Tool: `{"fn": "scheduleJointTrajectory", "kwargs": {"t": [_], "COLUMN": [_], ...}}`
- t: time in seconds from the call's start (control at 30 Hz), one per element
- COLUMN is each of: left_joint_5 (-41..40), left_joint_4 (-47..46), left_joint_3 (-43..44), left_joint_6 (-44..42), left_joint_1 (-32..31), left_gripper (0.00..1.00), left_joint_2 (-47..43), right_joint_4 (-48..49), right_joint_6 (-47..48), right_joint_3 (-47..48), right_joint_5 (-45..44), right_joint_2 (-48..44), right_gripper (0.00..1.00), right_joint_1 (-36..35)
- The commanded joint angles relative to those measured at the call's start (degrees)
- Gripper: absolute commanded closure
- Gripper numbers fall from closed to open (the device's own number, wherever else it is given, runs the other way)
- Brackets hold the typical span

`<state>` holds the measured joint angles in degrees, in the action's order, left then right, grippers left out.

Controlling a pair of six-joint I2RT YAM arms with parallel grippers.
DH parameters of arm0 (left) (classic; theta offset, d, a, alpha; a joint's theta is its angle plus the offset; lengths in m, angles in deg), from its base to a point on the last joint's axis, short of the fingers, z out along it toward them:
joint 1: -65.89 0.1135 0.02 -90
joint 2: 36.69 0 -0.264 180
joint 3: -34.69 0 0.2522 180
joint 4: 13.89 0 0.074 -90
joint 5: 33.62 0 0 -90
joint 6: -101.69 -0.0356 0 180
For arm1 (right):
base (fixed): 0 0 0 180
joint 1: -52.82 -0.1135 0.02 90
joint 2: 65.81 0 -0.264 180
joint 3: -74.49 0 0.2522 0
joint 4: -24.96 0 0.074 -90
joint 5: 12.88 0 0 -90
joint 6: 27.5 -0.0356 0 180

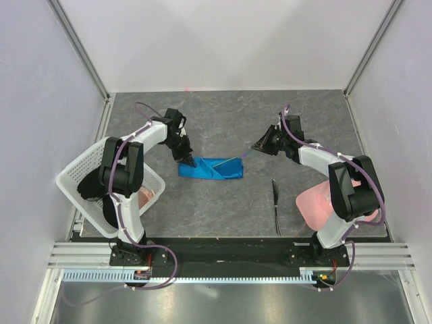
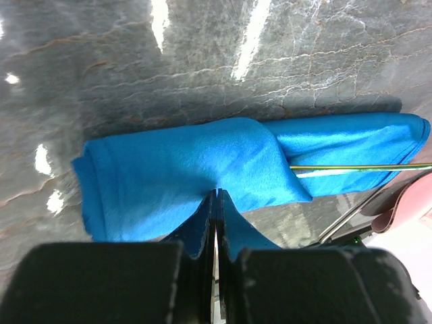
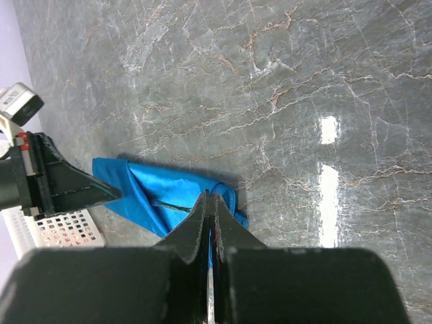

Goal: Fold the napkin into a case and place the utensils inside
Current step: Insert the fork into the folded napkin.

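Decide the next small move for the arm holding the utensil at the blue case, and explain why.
Probably the right gripper should slide its utensil further into the case: its end only just enters the fold, the left gripper pinches the case's edge to steady it, and a second utensil waits on the table.

1. Thin blue cloth in the case [image 2: 175, 175], finely woven, matt.
2. Shiny metal along the utensil [image 2: 358, 167] in its fold, greenish-gold sheen.
3. Polished grey stone look to the table [image 3: 304, 101], veined, glossy with glare.
4. Matt black plastic on the left gripper [image 2: 216, 197].
5. White perforated plastic for the basket [image 1: 71, 182].
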<state>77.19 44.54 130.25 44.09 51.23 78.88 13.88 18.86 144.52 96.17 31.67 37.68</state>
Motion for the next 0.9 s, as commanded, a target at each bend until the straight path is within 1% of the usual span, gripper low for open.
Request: {"fn": "scheduleJointTrajectory", "kwargs": {"t": [0.0, 0.17, 0.47, 0.57, 0.87], "left_joint_5": [-3.24, -7.98, -9.65, -9.83, -7.11], "left_joint_4": [3.13, 6.05, 6.14, 5.70, 2.80], "left_joint_3": [3.88, 4.16, 3.37, 3.02, -1.90], "left_joint_6": [-1.46, -2.96, -4.63, -4.89, -3.93], "left_joint_1": [2.17, 4.37, 4.55, 4.55, 4.46], "left_gripper": [0.97, 0.97, 0.98, 0.98, 0.98], "left_joint_2": [-5.00, -5.00, -2.02, -1.22, -0.96], "right_joint_4": [2.59, 3.38, 6.28, 8.12, 11.64], "right_joint_6": [-0.92, -1.98, -4.61, -6.37, -10.85], "right_joint_3": [-0.28, -0.46, -1.34, -1.95, -3.01], "right_joint_5": [-0.94, -0.59, 0.29, 0.37, -1.20], "right_joint_2": [-2.20, -1.76, -0.53, -0.09, 2.37], "right_gripper": [1.00, 1.00, 1.00, 1.00, 1.00], "right_joint_1": [0.11, 0.55, 0.55, 0.20, -2.09]}}
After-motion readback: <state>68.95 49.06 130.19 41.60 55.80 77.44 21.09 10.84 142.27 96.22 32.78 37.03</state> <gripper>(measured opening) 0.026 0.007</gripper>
